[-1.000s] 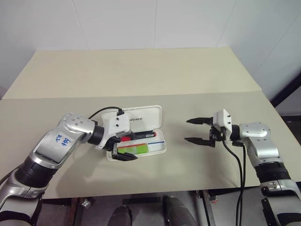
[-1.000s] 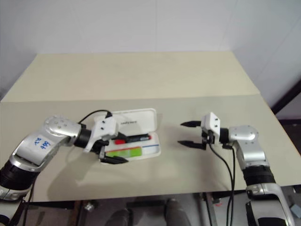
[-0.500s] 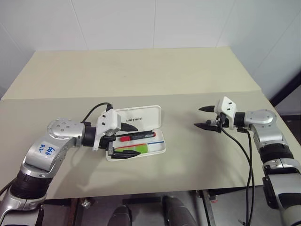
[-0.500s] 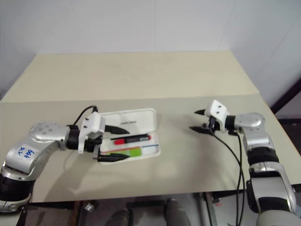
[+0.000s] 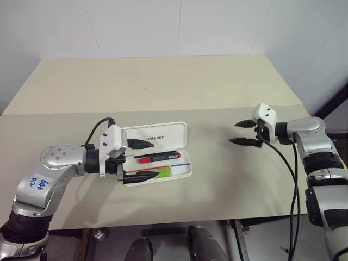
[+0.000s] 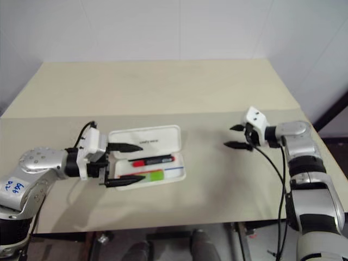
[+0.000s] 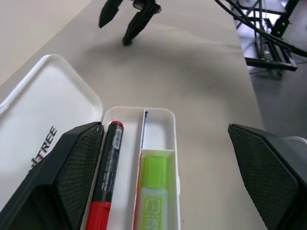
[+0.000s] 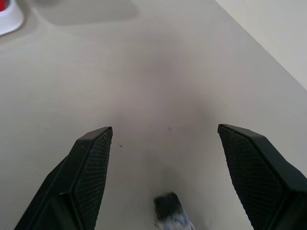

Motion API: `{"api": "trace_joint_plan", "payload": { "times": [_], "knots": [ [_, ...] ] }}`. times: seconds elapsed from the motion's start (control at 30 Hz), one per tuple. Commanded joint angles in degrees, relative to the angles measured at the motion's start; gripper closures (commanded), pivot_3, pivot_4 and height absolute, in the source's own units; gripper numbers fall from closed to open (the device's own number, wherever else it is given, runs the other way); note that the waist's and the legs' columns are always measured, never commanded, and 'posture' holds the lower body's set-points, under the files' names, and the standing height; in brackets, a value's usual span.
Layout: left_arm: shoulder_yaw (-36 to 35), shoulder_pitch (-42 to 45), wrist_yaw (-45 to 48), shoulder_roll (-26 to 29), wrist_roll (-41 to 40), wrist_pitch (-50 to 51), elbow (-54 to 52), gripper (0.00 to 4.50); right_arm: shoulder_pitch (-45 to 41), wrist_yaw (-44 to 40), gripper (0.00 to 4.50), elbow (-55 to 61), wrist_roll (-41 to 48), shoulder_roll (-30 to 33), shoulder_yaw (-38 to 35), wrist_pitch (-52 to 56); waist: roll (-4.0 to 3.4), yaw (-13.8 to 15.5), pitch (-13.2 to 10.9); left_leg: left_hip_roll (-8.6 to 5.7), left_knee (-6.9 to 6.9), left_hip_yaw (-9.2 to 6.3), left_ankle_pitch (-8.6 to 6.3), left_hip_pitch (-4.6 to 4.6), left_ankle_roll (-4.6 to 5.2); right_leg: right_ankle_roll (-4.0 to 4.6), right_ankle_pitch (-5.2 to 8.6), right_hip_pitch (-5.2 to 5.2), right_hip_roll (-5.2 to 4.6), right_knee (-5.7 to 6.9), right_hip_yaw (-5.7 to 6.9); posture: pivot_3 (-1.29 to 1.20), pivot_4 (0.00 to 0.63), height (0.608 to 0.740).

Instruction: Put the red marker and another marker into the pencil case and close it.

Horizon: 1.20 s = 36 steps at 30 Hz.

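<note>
On the left side of the beige surface (image 5: pixel 217 185), the left tool (image 5: pixel 145 160) is spread wide and holds nothing; it points toward the right, and its two black fingers (image 5: pixel 139 176) reach over the left end of the pencil case (image 5: pixel 185 163). The pencil case is white, it lies flat on the surface and it is open, with the lid (image 5: pixel 166 133) folded back on the far side; a dark logo is printed on the lid. Inside the tray lies the red marker (image 5: pixel 159 158), with black barrel and red cap, in the compartment next to the lid. The green marker (image 5: pixel 162 173) lies in the nearer compartment, parallel to the red one and just beside it, with a thin divider between them. A blue stripe is visible on the inside of the tray. Well apart from the case, on the right side, the right tool (image 5: pixel 242 133) is above the bare surface, also spread wide and empty, pointing to the left toward the case.
</note>
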State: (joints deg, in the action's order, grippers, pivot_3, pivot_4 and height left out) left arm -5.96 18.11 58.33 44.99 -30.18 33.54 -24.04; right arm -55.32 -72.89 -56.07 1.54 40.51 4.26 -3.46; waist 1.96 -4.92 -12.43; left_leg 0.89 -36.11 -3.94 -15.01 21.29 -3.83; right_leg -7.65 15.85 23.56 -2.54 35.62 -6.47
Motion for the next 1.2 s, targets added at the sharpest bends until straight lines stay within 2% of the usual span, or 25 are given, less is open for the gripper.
{"api": "trace_joint_plan", "payload": {
  "times": [0.03,0.57,0.67,0.83,0.93,0.97,1.2],
  "knots": [
    [-1.87,-0.57,-0.6,0.06,-1.54,-1.31,-2.13,0.02,-1.11,0.32,0.0,-1.53,-0.93,1.93,-0.5,1.65,0.0,0.0,0.0,0.0,0.01,0.0,0.0,0.0,0.0,0.0,0.0,0.0,0.0,0.0,0.0,0.0,0.15,0.74],
    [-2.56,-1.38,-1.0,0.23,-3.15,-2.07,-2.91,0.02,-1.82,-0.62,0.0,-5.7,-9.22,3.29,4.64,3.21,0.0,-0.04,0.0,-0.01,-0.01,0.01,0.0,-0.01,0.0,0.0,0.0,-0.02,0.0,-0.01,0.0,0.0,0.15,0.74],
    [-3.6,-1.7,-0.61,0.48,-4.28,-2.32,-2.95,0.0,-3.21,1.69,0.68,-7.56,-10.2,2.32,5.04,5.43,0.01,-0.04,0.01,0.0,-0.01,0.01,0.0,-0.03,-0.01,0.0,0.0,-0.06,0.0,-0.03,0.0,0.0,0.15,0.74],
    [-6.54,-3.42,0.6,1.35,-6.26,-2.94,-2.68,0.0,-3.6,1.98,2.26,-7.95,-9.66,1.91,4.67,4.87,0.02,-0.09,0.01,-0.04,-0.2,0.04,0.0,-0.06,-0.01,-0.01,-0.05,-0.23,-0.03,-0.2,-0.03,0.0,0.15,0.74],
    [-10.24,-6.11,1.86,1.5,-7.81,-4.13,-2.18,0.0,-3.63,1.39,3.26,-7.15,-8.88,1.9,4.08,4.15,0.02,-0.1,0.01,-0.04,-0.27,0.08,0.03,-0.05,-0.01,0.29,0.01,-0.24,-0.03,-0.23,-0.08,0.0,0.15,0.74],
    [-11.33,-7.1,2.25,1.67,-7.94,-4.62,-1.91,0.0,-3.64,1.28,3.37,-6.88,-8.66,1.89,3.92,4.11,0.02,-0.11,0.01,-0.04,-0.28,0.09,0.04,-0.05,-0.01,0.35,0.01,-0.24,-0.02,-0.23,-0.09,0.0,0.15,0.74],
    [-19.3,-14.39,4.94,1.37,-10.83,-7.68,-1.8,0.0,-2.36,-0.48,3.37,-1.19,-5.57,1.15,2.15,3.3,0.01,-0.12,0.0,-0.03,-0.2,0.11,0.07,-0.03,0.01,0.45,0.05,-0.17,-0.02,-0.22,-0.12,0.0,0.15,0.74]
  ]
}}
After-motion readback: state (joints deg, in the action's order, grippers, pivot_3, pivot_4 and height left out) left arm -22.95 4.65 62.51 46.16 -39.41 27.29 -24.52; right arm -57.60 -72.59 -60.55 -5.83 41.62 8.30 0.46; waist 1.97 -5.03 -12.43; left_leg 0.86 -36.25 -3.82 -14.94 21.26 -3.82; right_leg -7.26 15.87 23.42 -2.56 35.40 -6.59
